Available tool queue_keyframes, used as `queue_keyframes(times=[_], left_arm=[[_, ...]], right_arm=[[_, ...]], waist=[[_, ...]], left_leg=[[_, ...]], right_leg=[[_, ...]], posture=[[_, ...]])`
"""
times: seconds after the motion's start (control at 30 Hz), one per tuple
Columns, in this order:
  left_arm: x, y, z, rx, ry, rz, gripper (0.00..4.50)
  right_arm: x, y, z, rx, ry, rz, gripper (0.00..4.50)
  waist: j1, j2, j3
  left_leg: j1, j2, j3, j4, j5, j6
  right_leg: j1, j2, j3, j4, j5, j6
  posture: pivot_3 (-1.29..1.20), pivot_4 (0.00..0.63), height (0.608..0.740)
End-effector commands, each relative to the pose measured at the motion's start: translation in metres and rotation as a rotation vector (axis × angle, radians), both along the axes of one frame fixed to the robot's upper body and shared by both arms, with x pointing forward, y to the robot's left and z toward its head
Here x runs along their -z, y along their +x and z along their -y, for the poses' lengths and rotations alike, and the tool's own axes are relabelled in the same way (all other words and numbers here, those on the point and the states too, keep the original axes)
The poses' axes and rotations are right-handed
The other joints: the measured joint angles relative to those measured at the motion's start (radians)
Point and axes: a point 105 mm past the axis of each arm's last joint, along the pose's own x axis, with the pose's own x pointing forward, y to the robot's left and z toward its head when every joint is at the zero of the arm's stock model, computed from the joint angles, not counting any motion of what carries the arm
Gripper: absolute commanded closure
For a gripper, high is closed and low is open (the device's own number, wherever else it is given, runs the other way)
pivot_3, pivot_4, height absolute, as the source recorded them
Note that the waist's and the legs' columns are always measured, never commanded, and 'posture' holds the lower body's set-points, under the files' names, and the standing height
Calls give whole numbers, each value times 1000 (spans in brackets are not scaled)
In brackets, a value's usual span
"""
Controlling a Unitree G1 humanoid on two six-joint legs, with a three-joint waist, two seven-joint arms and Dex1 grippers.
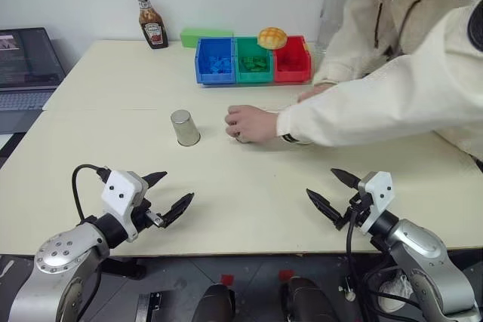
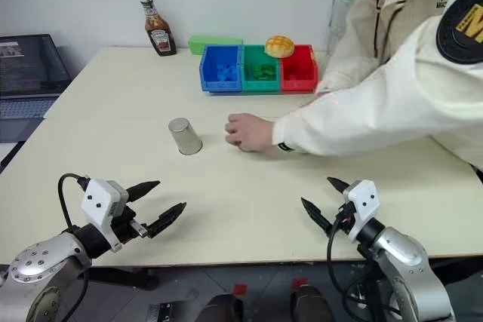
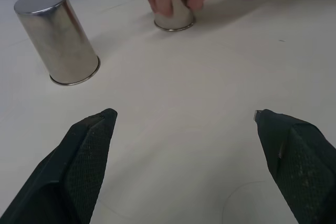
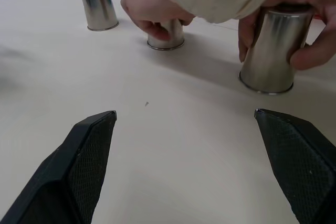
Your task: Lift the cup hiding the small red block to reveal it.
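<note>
Cups stand upside down mid-desk, 1 cup (image 1: pixel 184 127) free, 2 under a person's hands (image 1: pixel 249 123), all ahead of the wide-open, empty left gripper (image 1: pixel 167 193) and right gripper (image 1: pixel 333 194); red block hidden.

A pale worktop (image 1: pixel 113 81) carries a ketchup bottle (image 1: pixel 152 20), blue (image 1: pixel 215 60), green (image 1: pixel 254 60) and red bins (image 1: pixel 292 62), a bun (image 1: pixel 272 37), and a laptop (image 1: pixel 26 62) beside it.

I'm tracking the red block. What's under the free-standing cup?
Cannot tell: the cup stands mouth-down on the table, hiding whatever is under it.
</note>
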Motion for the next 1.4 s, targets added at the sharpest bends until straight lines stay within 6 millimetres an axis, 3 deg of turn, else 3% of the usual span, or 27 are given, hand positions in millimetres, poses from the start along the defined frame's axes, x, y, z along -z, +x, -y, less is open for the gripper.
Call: queue_keyframes(times=[0.03, 0.37, 0.53, 0.77, 1.3, 1.4], left_arm=[[-9, -1, 4, 26, 9, 35, 0], [-7, 0, -3, -25, 27, 35, 0], [2, 1, -14, -95, 135, 1, 0], [-5, 3, -15, -89, 109, 8, 0], [-19, 4, 5, 25, 54, 25, 0], [-25, 5, 17, 77, 48, 29, 0]], right_arm=[[-7, -1, -2, -5, 4, 36, 19], [-7, 0, 1, 10, 9, 33, 19], [-9, 1, 4, 17, 11, 31, 19], [-14, 5, 8, 26, 8, 35, 19], [-28, 12, 10, 57, 34, 50, 19], [-34, 20, 8, 69, 39, 57, 19]], waist=[[0, 0, 0], [0, 0, 0], [0, 0, 0], [0, 0, 0], [0, 0, 0], [0, 0, 0]], left_leg=[[0, 0, 0, 0, 0, 0], [0, 0, 0, 0, 0, 0], [0, 0, 0, 0, 0, 0], [0, 0, 0, 0, 0, 0], [0, 0, 0, 0, 0, 0], [0, 0, 0, 0, 0, 0]], right_leg=[[0, 0, 0, 0, 0, 0], [0, 0, 0, 0, 0, 0], [0, 0, 0, 0, 0, 0], [0, 0, 0, 0, 0, 0], [0, 0, 0, 0, 0, 0], [0, 0, 0, 0, 0, 0]], posture=[[0, 150, 740], [0, 150, 740], [0, 150, 740], [0, 150, 740], [0, 150, 740], [0, 150, 740]])
